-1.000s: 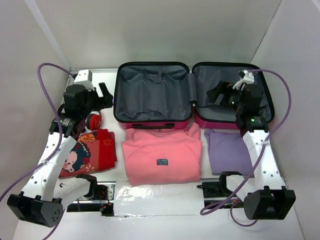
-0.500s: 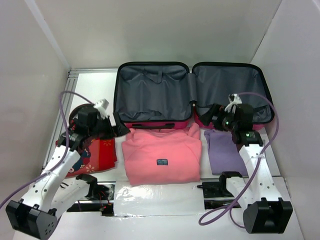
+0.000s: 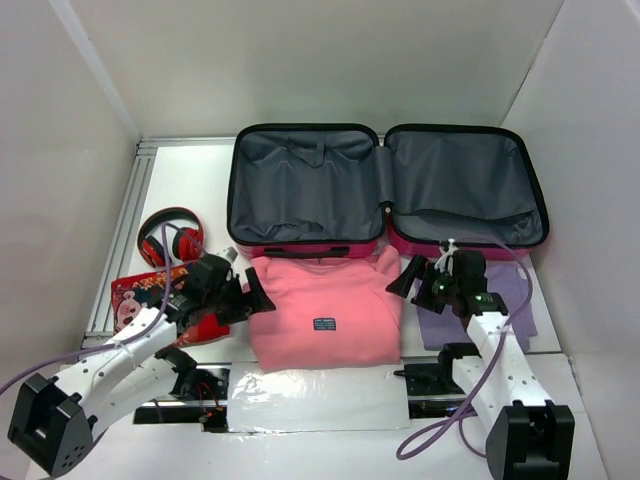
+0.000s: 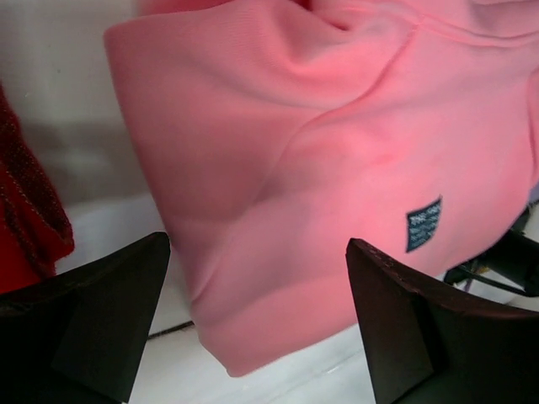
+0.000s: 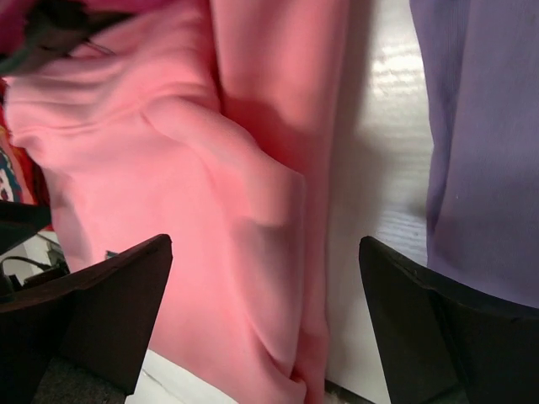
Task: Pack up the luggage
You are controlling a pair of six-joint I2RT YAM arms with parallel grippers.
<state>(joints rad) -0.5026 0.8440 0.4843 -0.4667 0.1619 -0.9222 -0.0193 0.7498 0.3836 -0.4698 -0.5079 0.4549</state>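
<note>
Left tool (image 3: 262, 298): jaws wide, nothing in them; low over the surface (image 3: 320, 385), with the left edge of the folded pink sweatshirt (image 3: 322, 310) right in front of its fingers.
Right tool (image 3: 405, 278): jaws wide, nothing held; it faces the sweatshirt's right edge, and the purple garment (image 3: 522, 300) lies on its other side.
Step in hand: looks like a two-sided pickup of the sweatshirt, to go into the case.
Doing it well: slide one finger of each tool under the fold and pinch every layer. Close both sides together and lift level, or the stack will sag open. Clear the magenta near wall before lowering.
Luggage (image 3: 300, 190), place: beyond both tools, with its near wall just past the sweatshirt's far edge.
Luggage, heading: lies open, both grey-lined halves facing up and nothing in them.
Luggage, long axis: opened out, it runs left to right across the tools' reach — the hinge line runs away from them.
</note>
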